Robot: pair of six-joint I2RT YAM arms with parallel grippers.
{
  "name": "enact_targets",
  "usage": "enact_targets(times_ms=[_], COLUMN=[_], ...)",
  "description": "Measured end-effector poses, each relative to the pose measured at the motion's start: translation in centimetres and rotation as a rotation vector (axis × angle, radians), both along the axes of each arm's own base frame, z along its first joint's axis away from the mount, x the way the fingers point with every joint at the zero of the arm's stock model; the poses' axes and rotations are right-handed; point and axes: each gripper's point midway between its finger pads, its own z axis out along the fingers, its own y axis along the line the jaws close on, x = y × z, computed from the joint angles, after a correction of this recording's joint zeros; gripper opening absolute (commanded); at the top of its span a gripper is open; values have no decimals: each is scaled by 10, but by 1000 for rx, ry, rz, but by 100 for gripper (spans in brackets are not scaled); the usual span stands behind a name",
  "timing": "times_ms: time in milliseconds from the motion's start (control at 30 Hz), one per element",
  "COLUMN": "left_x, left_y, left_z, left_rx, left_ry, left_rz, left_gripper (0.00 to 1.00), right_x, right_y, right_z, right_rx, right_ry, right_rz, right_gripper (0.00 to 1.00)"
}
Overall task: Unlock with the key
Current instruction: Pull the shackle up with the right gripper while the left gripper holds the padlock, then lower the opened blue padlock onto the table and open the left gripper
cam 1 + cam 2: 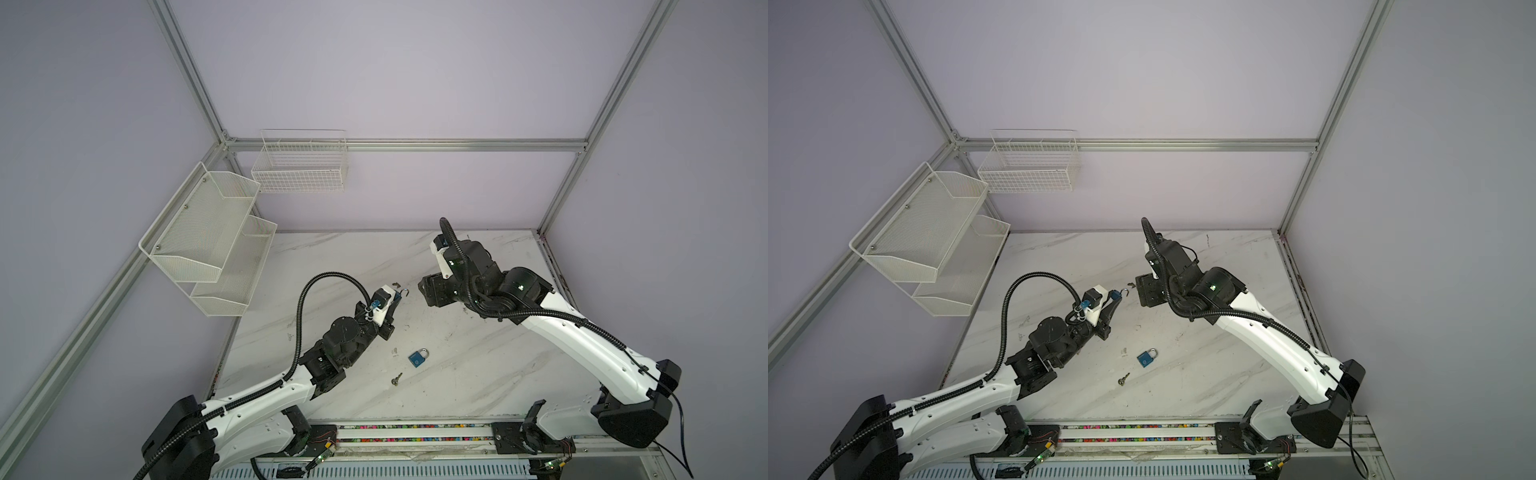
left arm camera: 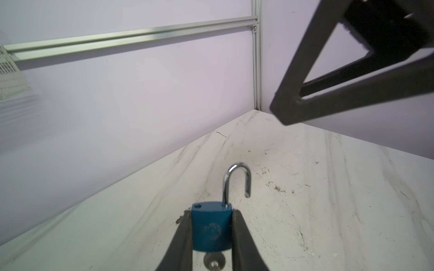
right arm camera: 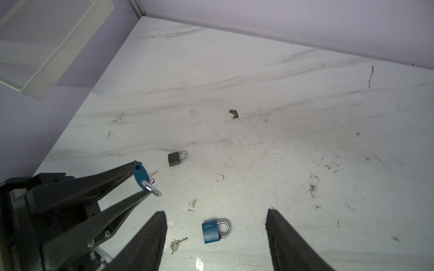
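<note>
Clamped in the left gripper, raised left of centre — blue padlock, shackle sprung open, key in its base. Just right, right gripper spread wide, empty. Nearer, on the table — second padlock, loose key.

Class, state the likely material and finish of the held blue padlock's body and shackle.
Blue padlock body: probably metal under matt blue paint, its face scuffed. Curved silver shackle: polished steel or chrome, judging by bright mirror-like highlights.
</note>
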Motion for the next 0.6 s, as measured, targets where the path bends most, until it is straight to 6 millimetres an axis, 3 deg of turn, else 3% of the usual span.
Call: enact_targets(times_ms=[133,267,433,600], left_x=[18,38,66,91], left_y=[-2,-7,-15,-14], left_z=[-35,-50,-62,-104], left_rx=[43,44,41,100], left_ry=[170,315,446,607], left_rz=[89,192,331,462], left_gripper=[0,0,0,0], right_x=[1,6,16,24], right_y=[-16,-30,-40,-45], right_z=[2,-4,-32,-64], right_rx=[8,26,39,82], right_ry=[-34,-52,-20,31], right_rz=[-56,-121,-182,-227], right_gripper=[82,87,90,92])
